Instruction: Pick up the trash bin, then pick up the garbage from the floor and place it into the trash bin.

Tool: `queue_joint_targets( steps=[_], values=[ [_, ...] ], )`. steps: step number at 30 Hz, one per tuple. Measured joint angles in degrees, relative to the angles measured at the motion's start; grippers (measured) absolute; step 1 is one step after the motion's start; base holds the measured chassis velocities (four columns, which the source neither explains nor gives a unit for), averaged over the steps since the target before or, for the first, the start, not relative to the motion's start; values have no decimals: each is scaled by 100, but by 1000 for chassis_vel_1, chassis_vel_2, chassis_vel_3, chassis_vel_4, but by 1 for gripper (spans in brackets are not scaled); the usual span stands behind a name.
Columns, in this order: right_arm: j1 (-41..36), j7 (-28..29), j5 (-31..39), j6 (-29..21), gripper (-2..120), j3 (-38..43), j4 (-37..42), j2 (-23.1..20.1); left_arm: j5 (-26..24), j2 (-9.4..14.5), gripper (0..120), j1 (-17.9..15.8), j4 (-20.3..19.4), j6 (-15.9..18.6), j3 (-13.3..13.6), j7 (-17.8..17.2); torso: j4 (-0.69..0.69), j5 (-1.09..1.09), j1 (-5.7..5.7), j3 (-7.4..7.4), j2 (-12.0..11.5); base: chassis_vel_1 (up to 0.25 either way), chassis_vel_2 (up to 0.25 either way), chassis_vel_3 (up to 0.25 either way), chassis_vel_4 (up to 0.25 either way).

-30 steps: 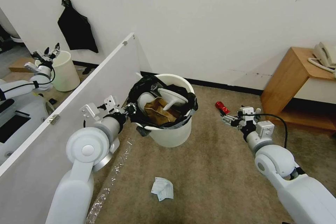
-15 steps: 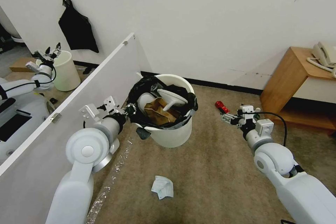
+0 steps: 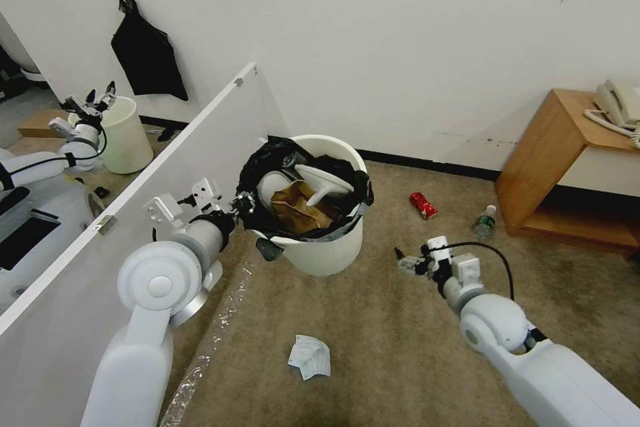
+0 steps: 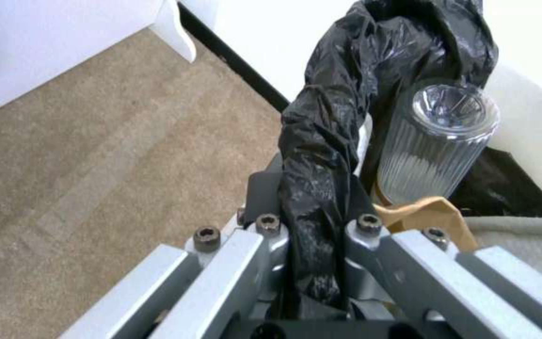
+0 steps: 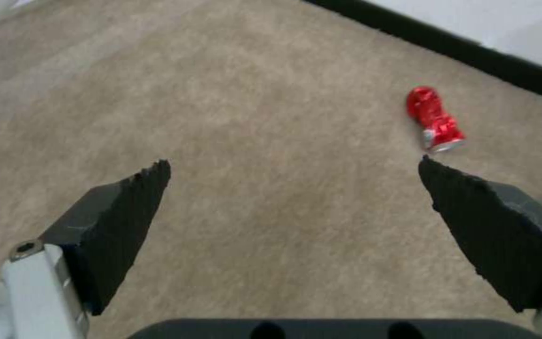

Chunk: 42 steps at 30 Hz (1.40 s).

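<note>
Gripping the black-lined rim of the trash bin (image 3: 327, 240), the left end effector (image 3: 250, 207) holds it beside the white partition (image 3: 133, 213). The right end effector (image 3: 403, 263) hangs spread wide and empty above the carpet (image 3: 373, 347), with a red can (image 3: 423, 205) lying beyond it near the wall.

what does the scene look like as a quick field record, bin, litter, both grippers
bin: round white plastic bin with black bag liner, holding brown paper bag
left gripper: shut on the liner at the bin rim
right gripper: open above carpet
floor litter: crushed red can, small bottle, crumpled white-blue tissue
</note>
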Motion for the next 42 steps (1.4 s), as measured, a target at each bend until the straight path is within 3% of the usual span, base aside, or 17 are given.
queue_joint_targets(
  steps=[26, 42],
  values=[
    [44, -125, -116, 201, 100, -129, -130, 47, -30, -27, 4, 78, 3, -13, -5, 95, 0, 0, 0, 0, 0, 0, 0, 0, 0],
    [54, -138, -147, 246, 100, -129, -148, 48, 32, -27, 4, 41, 46, -63, 2, 135, 3, -1, 0, 0, 0, 59, 71, 60, 62]
  ],
)
